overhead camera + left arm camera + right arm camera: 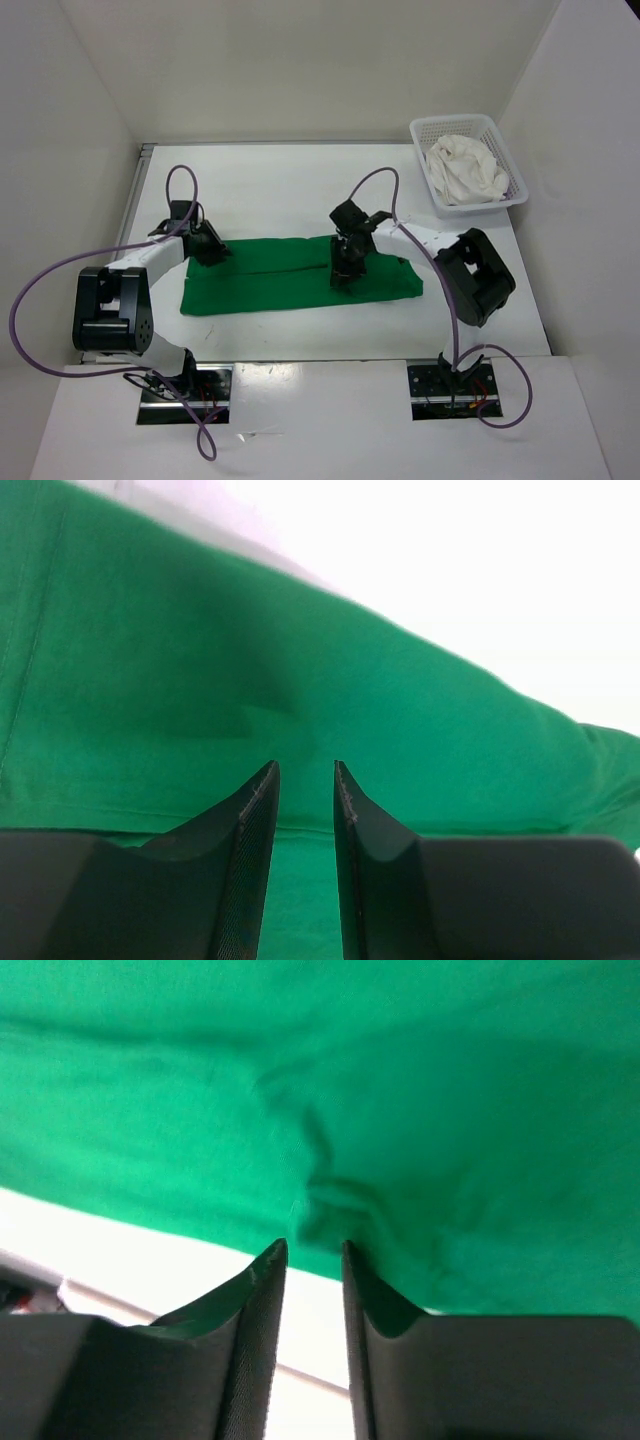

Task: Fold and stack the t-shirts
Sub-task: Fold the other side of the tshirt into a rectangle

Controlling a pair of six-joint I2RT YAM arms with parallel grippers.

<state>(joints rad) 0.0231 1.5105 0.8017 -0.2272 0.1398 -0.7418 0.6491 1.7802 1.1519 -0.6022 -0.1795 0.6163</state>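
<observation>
The bright green t-shirt [300, 280] lies folded into a long flat strip across the middle of the table. My left gripper [208, 245] is low over its far left corner. Its jaws stand a little apart, with flat green cloth [300, 680] showing between them and nothing held. My right gripper [345, 270] is down on the strip right of its middle. Its jaws are also a little apart, at the cloth's edge, where the shirt [330, 1195] is puckered just past the tips. The white t-shirt [465, 168] lies crumpled in the basket. The lavender shirt is out of view.
A white mesh basket [512, 160] stands at the table's far right corner. White walls enclose the table on the left, back and right. Bare table [150, 1240] shows beside the shirt's edge under my right gripper.
</observation>
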